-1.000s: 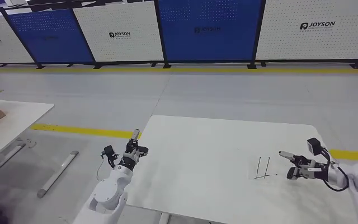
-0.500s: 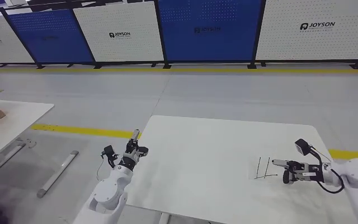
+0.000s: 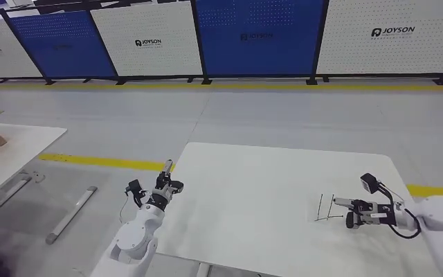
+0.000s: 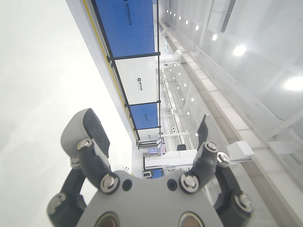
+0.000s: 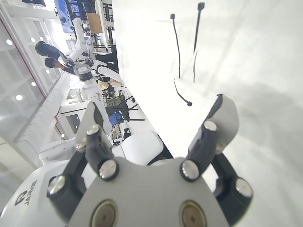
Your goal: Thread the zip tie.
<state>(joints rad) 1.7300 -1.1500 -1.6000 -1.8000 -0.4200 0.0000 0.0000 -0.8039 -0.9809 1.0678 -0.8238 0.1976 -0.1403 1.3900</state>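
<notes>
- Judged step: the approach to a first pickup. No threading begun, with no tie lifted or looped.
- Right end effector (image 3: 342,210) in the lower right of the top view, low over the white surface (image 3: 256,187). Spread wide and holding nothing, just beside the zip ties (image 3: 325,208) without touching them.
- Left end effector (image 3: 169,174) in the lower left of the top view, by the surface's left edge and well apart from the ties. Also spread wide and empty.
- Count of ties: three, all black and all flat on the surface.
  - First long tie (image 5: 176,45) and second long tie (image 5: 196,31) side by side, heads away from the right end effector.
  - Crosswise tie (image 5: 182,96) across their tail ends, nearest the right end effector, head towards it. Whether touching the tails, cannot tell.
- Count of the rest: two end effectors, one surface.
- Next move, as a judgement:
  - Pick one tie, probably the crosswise one as the nearest.
  - Come down low and pinch finely, given a thin strap flat against the surface.
  - Keep off the neighbouring tails so as not to drag them along.
  - Then bring the left end effector across, probably to steady the head for the tail to pass through.
</notes>
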